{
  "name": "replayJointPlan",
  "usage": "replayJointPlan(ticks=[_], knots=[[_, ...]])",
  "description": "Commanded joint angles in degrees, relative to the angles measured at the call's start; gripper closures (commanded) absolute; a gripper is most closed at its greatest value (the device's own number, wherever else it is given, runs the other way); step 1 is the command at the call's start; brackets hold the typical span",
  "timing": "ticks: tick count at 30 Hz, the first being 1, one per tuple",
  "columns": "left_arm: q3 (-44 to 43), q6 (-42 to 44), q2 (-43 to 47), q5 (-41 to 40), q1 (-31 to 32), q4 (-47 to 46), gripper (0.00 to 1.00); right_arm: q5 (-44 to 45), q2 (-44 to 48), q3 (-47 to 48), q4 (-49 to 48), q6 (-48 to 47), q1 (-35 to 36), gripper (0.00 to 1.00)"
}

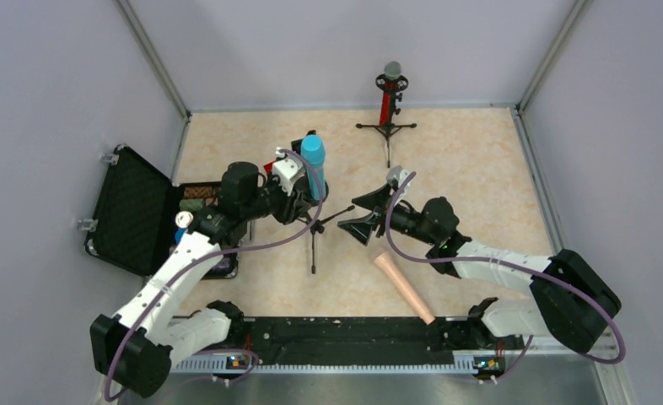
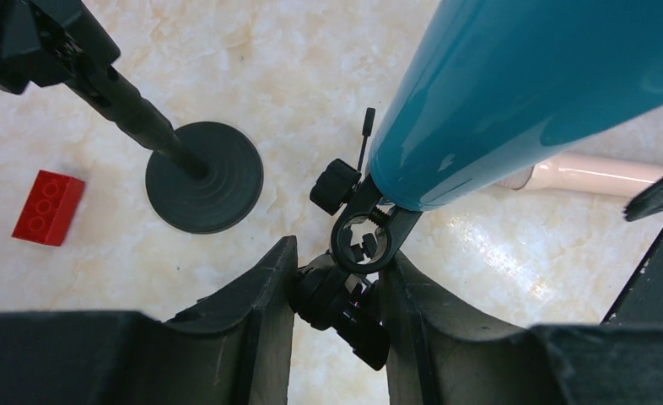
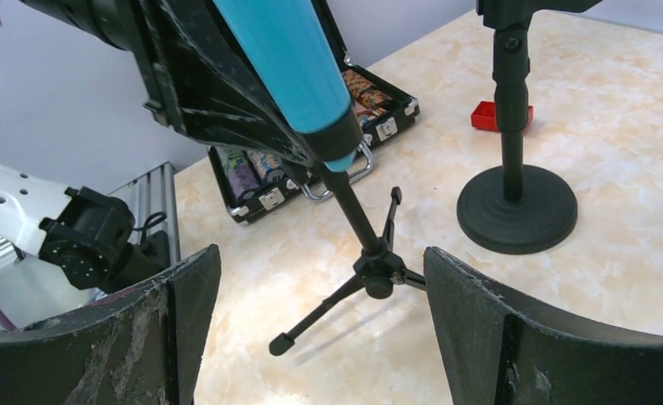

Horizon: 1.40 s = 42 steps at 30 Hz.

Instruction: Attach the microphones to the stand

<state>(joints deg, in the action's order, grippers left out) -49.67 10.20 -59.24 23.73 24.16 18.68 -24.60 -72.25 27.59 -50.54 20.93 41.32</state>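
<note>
The cyan-blue microphone (image 1: 313, 160) stands upright in the clip of a small black tripod stand (image 1: 314, 232) at the table's middle. My left gripper (image 2: 341, 253) is shut on the black clip joint (image 2: 345, 304) just under the cyan-blue microphone (image 2: 522, 93). My right gripper (image 3: 321, 253) stands open a little to the right of the tripod stand (image 3: 370, 253), nothing between its fingers. The peach-pink microphone (image 1: 404, 287) lies flat near the front edge. The red microphone (image 1: 387, 94) sits in another tripod stand (image 1: 386, 126) at the back.
A black round-base stand (image 2: 203, 175) stands close by the tripod, with a small red block (image 2: 48, 207) beside it. An open black case (image 1: 142, 215) with items inside lies at the left. Grey walls close in the table on three sides.
</note>
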Motion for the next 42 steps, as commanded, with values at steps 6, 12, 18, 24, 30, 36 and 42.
replayJointPlan(ticks=[6, 12, 18, 24, 30, 36, 42], knots=[[-10.4, -5.3, 4.3, 1.9, 2.4, -1.1, 1.00, 3.5, -0.5, 2.1, -1.5, -2.4, 2.7, 0.13], [-13.1, -8.9, 3.5, 1.6, 6.2, -1.1, 1.00, 7.7, -3.9, 5.9, 0.0, -3.0, 6.1, 0.13], [-15.7, -10.0, 2.9, 0.2, 10.5, -1.2, 1.00, 11.9, -8.4, 7.4, -1.4, -4.7, 7.9, 0.18], [-17.1, -13.1, 3.7, 0.0, 12.0, -2.2, 1.00, 15.9, -10.4, 8.0, 1.4, -10.2, 10.0, 0.30], [-17.4, -15.1, 5.1, -0.7, 12.2, -5.2, 1.00, 18.5, -11.2, 8.4, 5.4, -16.1, 12.0, 0.50], [-17.8, -16.5, 6.6, -4.3, 12.2, -8.3, 1.00, 20.6, -12.7, 10.2, 11.9, -20.1, 13.3, 0.79], [-18.0, -17.9, 8.4, -13.4, 12.1, -8.3, 1.00, 22.8, -13.3, 9.9, 13.0, -19.4, 13.3, 1.00]])
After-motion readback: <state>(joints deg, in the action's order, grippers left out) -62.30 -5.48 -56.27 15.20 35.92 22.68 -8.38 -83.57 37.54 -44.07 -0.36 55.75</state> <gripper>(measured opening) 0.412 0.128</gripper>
